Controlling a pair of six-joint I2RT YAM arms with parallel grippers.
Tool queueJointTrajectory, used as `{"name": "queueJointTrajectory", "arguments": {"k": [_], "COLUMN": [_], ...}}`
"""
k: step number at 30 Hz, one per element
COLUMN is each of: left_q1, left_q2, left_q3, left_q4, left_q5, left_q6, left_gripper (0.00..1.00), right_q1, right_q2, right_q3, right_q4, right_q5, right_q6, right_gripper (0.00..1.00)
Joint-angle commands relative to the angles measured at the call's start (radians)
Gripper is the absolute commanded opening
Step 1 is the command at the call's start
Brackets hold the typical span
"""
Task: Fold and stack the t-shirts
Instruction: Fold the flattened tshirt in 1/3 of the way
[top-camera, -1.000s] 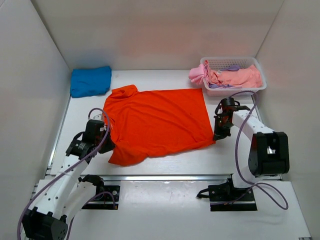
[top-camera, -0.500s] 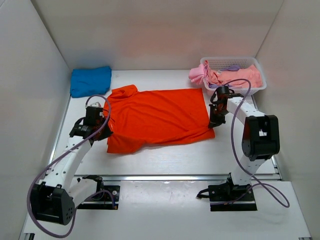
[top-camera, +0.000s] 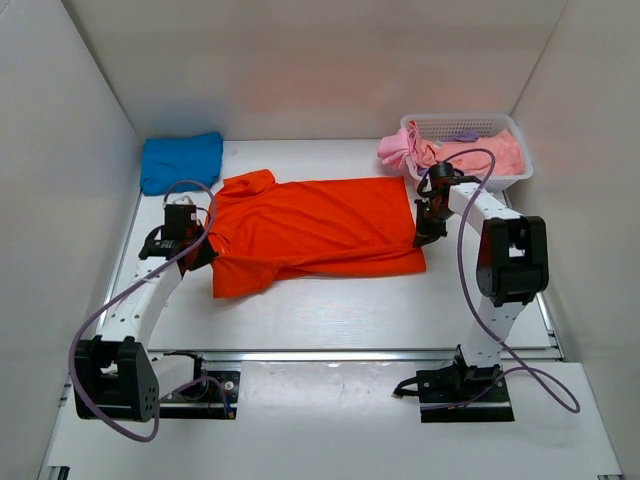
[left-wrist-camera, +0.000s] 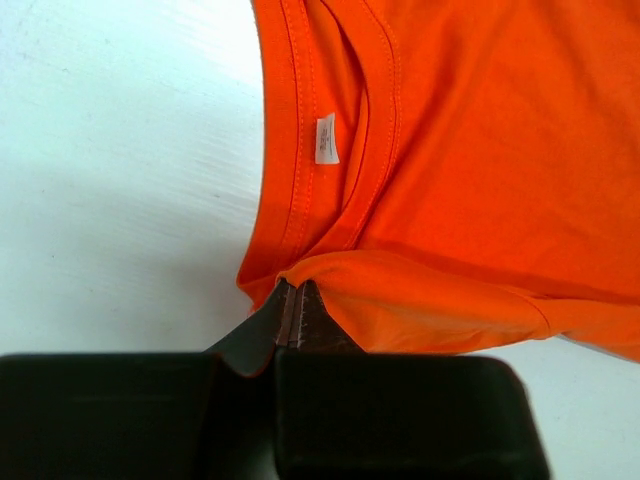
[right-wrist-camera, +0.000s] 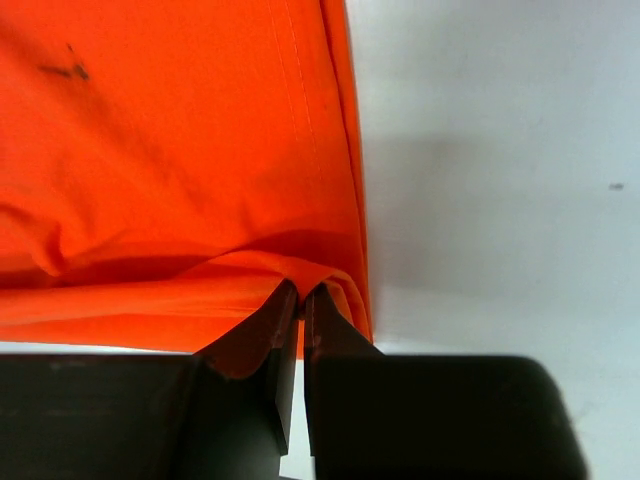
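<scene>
Left end effector (left-wrist-camera: 297, 300) and right end effector (right-wrist-camera: 301, 295) each clamped shut on the near edge of the bright orange-red cloth t-shirt (top-camera: 310, 225), spread on the white tabletop (top-camera: 330, 310). Carry both corners far-side level, in step, for a straight crease. Near sleeve possibly tucked under. Folded blue t-shirt (top-camera: 181, 162) sits far-left.

The orange-red t-shirt (top-camera: 315, 225) lies spread, collar left — near edge doubled over. The blue t-shirt (top-camera: 181, 161) sits folded far-left; pink and lilac t-shirts (top-camera: 470, 153) bunch far-right.
</scene>
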Motion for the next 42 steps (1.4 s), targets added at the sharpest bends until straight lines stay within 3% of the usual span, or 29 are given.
{"name": "queueJointTrajectory", "arguments": {"k": [1,17,20,22,25,30,33,38,42], "left_q1": [0.02,0.009,0.019,0.026,0.037,0.031,0.023,0.0,-0.03], "left_q2": [0.025,0.278,0.344,0.367,0.34,0.206,0.122,-0.027,-0.087], "left_q3": [0.041,0.171,0.247,0.276,0.27,0.199,0.082,-0.064,-0.144], "left_q4": [0.067,0.175,0.163,0.146,0.14,0.058,-0.003,-0.032,-0.052], "left_q5": [0.013,0.067,0.071,0.064,0.07,0.077,0.088,0.105,0.123], "left_q6": [0.03,0.059,0.079,0.09,0.09,0.09,0.082,0.029,-0.025], "left_gripper": [0.0,0.0,0.27,0.36,0.45,0.52,0.53,0.51,0.4], "right_q1": [-0.004,0.006,0.009,0.006,-0.01,-0.039,-0.05,-0.056,-0.045], "right_q2": [0.021,0.169,0.183,0.156,0.102,-0.013,-0.071,-0.136,-0.156], "right_q3": [0.056,0.28,0.309,0.267,0.207,0.057,-0.029,-0.105,-0.117], "right_q4": [-0.002,-0.049,-0.068,-0.036,-0.004,0.033,0.062,0.101,0.108], "right_q5": [-0.003,0.028,0.069,0.1,0.115,0.094,0.085,0.069,0.06], "right_q6": [-0.011,-0.026,-0.014,0.001,0.02,0.003,0.007,0.026,0.035], "right_gripper": [0.0,0.0,0.17,0.25,0.38,0.39,0.4,0.44,0.44]}}
